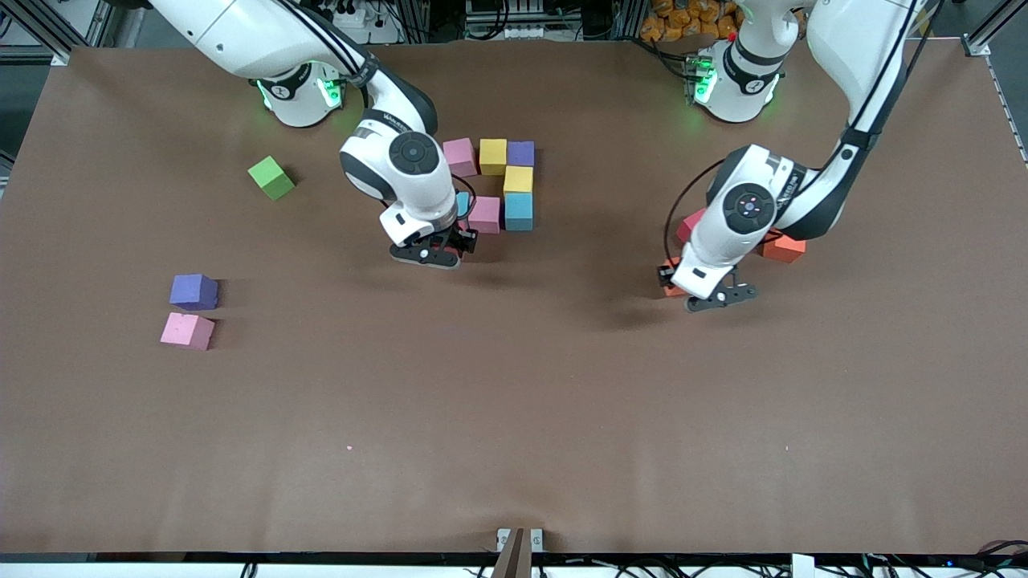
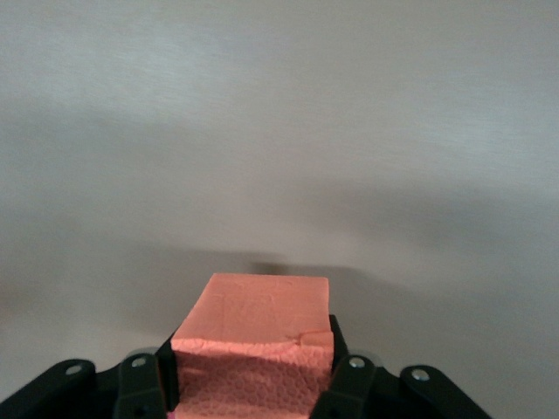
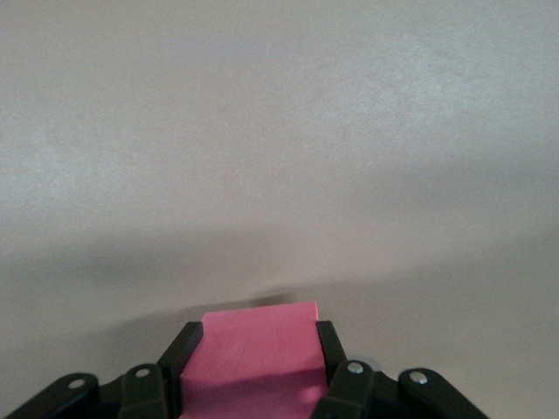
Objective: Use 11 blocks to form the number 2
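Orange cube (image 2: 253, 336) clamped, left gripper (image 2: 253, 384); second cube (image 1: 692, 225) seemingly red, arm-hidden.

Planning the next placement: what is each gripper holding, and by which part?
Left gripper: an orange block, clamped by two opposite side faces. Right gripper: a pink block, likewise by opposite sides.

Your partial number 2 (image 1: 498, 186) so far: top row pink (image 1: 460, 156), yellow (image 1: 493, 156), purple (image 1: 520, 152); a second yellow (image 1: 518, 179) below the purple; then light blue (image 1: 519, 211) with pink (image 1: 485, 214) beside it. You have a red-pink cube (image 3: 253, 362) clamped in the right tool (image 1: 431, 252), an orange one (image 2: 255, 349) in the left tool (image 1: 717, 298). Loose: orange (image 1: 783, 246) near it; purple (image 1: 193, 291) and pink (image 1: 187, 331) toward the right arm's end.
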### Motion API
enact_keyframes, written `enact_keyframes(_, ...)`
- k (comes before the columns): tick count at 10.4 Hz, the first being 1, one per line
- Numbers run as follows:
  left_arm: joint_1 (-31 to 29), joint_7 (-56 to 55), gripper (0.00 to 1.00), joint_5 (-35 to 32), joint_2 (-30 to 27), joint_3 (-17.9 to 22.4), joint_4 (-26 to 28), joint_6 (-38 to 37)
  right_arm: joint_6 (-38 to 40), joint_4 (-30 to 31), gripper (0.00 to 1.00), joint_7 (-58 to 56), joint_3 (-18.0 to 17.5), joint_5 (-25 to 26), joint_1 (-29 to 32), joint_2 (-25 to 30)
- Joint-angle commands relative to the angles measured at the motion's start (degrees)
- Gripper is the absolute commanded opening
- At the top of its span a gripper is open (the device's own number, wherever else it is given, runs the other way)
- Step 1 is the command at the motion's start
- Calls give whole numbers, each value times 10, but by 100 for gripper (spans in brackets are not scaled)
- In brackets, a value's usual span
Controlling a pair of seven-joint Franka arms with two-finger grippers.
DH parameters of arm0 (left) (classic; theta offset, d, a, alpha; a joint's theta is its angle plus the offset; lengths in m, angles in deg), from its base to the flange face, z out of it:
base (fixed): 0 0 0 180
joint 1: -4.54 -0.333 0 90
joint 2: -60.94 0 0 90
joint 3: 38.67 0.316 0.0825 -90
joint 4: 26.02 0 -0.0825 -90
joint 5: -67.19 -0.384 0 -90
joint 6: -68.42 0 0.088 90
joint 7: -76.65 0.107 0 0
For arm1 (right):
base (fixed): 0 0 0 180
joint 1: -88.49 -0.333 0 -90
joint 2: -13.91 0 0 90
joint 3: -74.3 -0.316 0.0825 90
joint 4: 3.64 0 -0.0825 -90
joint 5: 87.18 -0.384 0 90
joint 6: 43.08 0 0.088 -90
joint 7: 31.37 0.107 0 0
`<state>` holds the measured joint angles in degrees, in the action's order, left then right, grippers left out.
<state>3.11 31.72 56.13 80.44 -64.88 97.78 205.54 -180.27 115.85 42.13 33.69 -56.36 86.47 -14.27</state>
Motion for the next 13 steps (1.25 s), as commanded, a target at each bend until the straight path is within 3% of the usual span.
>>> enact_keyframes(1, 54, -73, 10, 15, 34, -11, -50, -22, -4, 8, 13, 32, -3, 34, -7, -2)
enact_keyframes(4, 92, -122, 10, 16, 52, -12, -75, -22, -23, 8, 10, 31, -3, 65, -11, -21)
enact_keyframes(13, 95, -125, 11, 17, 64, -13, -75, -22, -29, 20, 10, -13, -16, 78, -6, -25)
